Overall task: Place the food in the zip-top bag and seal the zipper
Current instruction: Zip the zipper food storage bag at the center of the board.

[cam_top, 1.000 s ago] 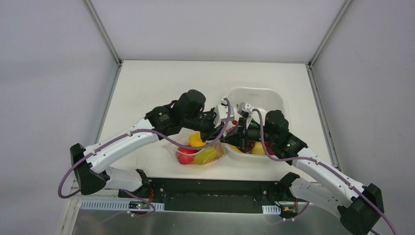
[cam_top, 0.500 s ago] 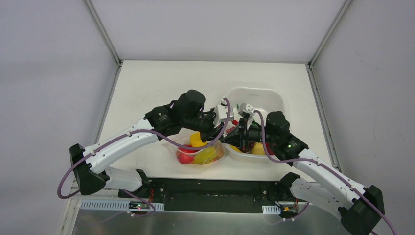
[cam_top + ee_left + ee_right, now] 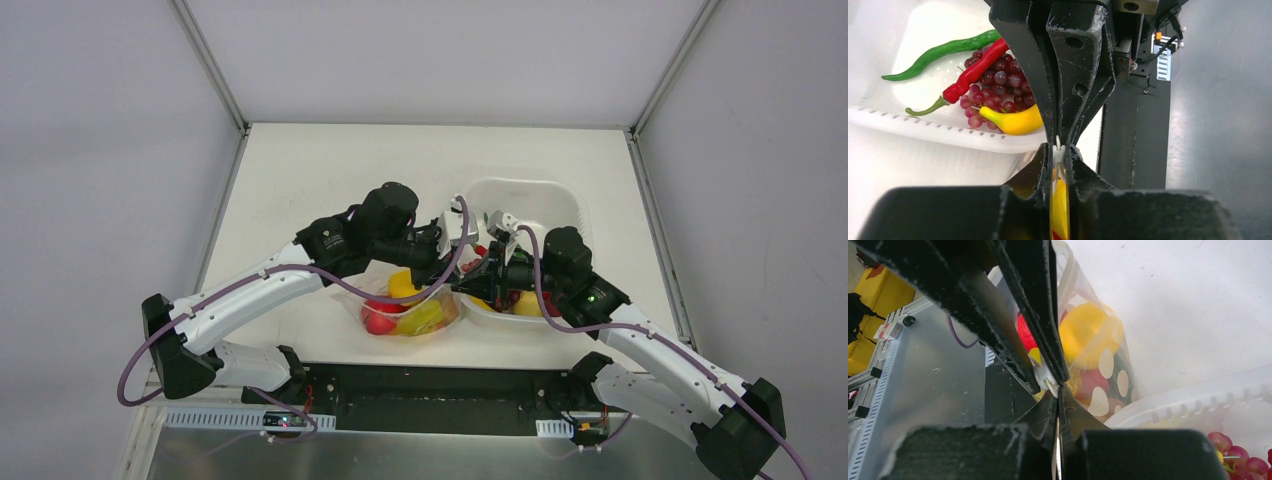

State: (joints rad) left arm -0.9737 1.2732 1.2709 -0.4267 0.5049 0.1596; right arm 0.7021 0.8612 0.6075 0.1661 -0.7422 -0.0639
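The zip-top bag [image 3: 410,315], clear with white dots, lies near the table's front edge holding yellow and red food [image 3: 1088,335]. My two grippers meet at its right-hand edge. The left gripper [image 3: 1060,150] is shut on the white piece of the zipper [image 3: 1060,154]. Tip to tip with it, the right gripper [image 3: 1058,390] is shut on the thin plastic edge of the zip-top bag [image 3: 1108,365]. More food lies in the white basket [image 3: 923,127]: a green chilli [image 3: 943,50], a red chilli [image 3: 973,75], grapes [image 3: 998,82] and a banana [image 3: 1015,122].
The white basket [image 3: 520,185] stands just right of the bag, under the right arm's wrist. A black strip and a metal rail [image 3: 400,395] run along the near edge by the arm bases. Grey walls close in the table's sides and back.
The right wrist has shifted very slightly. Both grips and the bag look the same.
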